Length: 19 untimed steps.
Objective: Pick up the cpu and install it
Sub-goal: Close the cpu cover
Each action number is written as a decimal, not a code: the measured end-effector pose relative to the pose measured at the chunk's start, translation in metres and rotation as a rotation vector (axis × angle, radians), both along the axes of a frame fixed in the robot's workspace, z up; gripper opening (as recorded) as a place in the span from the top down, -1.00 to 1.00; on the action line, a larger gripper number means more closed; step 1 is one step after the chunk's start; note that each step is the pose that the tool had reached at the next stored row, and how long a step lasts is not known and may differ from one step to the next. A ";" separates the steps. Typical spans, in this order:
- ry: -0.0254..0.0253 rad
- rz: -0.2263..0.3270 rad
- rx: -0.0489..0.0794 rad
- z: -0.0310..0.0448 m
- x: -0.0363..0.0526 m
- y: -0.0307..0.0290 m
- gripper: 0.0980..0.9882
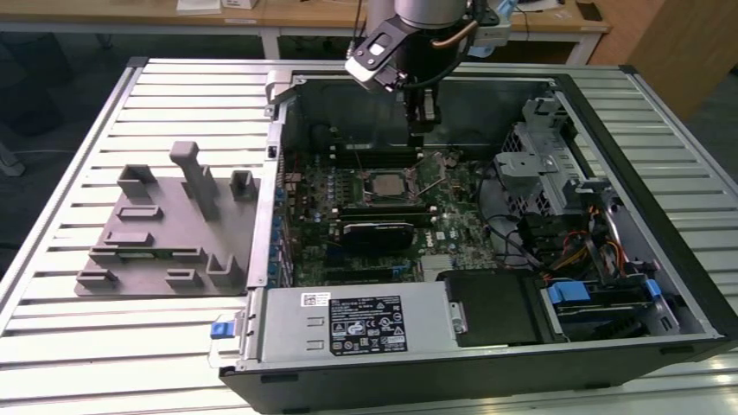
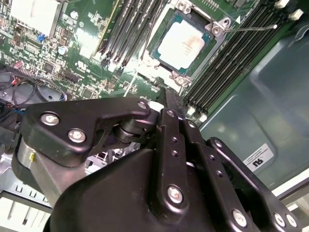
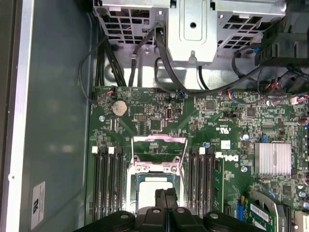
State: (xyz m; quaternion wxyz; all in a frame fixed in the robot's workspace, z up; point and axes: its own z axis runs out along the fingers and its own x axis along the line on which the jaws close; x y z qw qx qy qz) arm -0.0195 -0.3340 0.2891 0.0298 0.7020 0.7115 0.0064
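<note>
While the gripper (image 1: 423,128) hangs clenched and empty at 1 o'clock of the socket (image 1: 362,195) in the exterior view, the cpu (image 2: 181,43) lies in that socket, hold-down frame (image 3: 159,141) apparently swung open. Risk: a low pass could skew the unclamped chip. Count: one cpu, one socket, one gripper, one grey tray (image 1: 162,233) at 9 o'clock

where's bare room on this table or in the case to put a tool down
Free: the table slats on the camera side of the grey tray, and along the exterior view's right of the case. Inside, the bare metal beside the memory slots is an upright wall, no place for a tool. Crowded: the board around the cpu, near the pincer, and the cabled drive bay.
</note>
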 end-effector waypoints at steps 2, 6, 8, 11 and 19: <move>0.0000 0.000 0.000 0.0000 0.0023 0.0000 0.98; 0.0000 0.000 0.000 0.0000 0.0068 0.0000 0.98; 0.0000 0.000 0.000 0.0000 0.0089 0.0000 0.98; 0.0000 0.000 0.000 0.0000 0.0116 0.0000 0.98; 0.0000 0.000 0.000 0.0000 0.0188 0.0000 0.98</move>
